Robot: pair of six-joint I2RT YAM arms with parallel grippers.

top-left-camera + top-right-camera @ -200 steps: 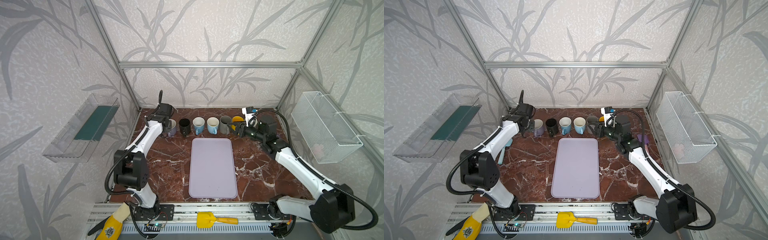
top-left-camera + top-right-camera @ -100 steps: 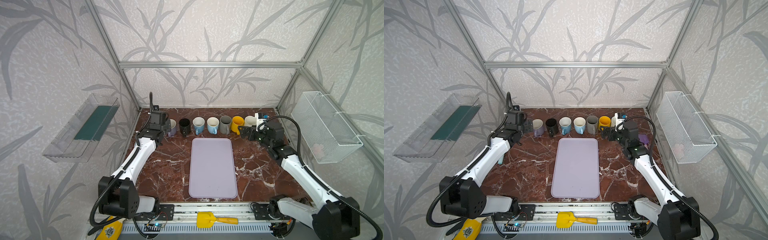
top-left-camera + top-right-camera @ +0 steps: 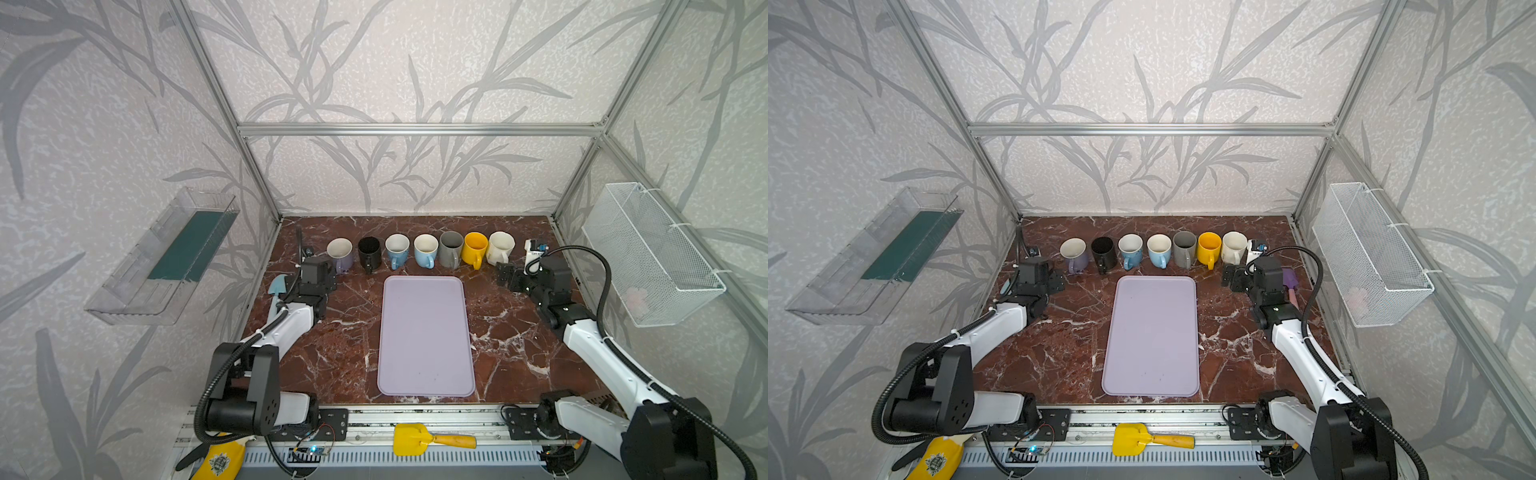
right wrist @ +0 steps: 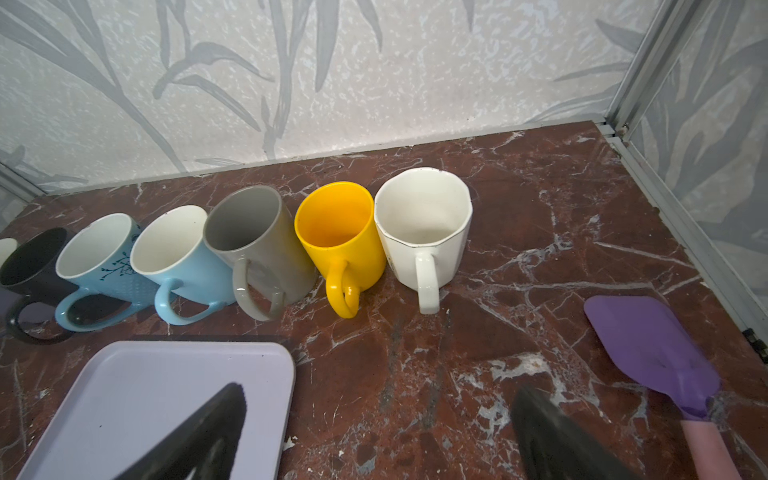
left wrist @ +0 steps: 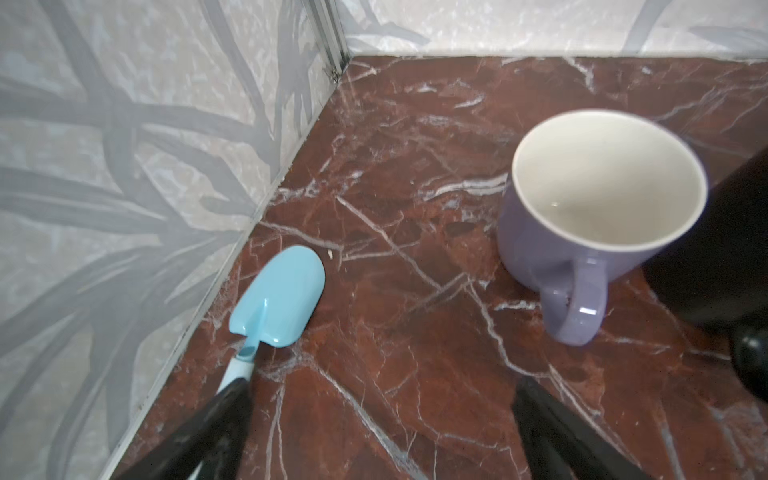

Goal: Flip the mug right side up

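Mug row (image 3: pixel 426 251) just behind tray (image 3: pixel 424 340) edge

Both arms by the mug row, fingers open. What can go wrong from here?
The grey mug and yellow mug look like they touch; fingers pushed between them would likely knock a neighbour over.
The blue scoop lies right by the left fingers; a low move may drag it into the purple mug.
The purple spatula lies close to the right fingers and could get swept.
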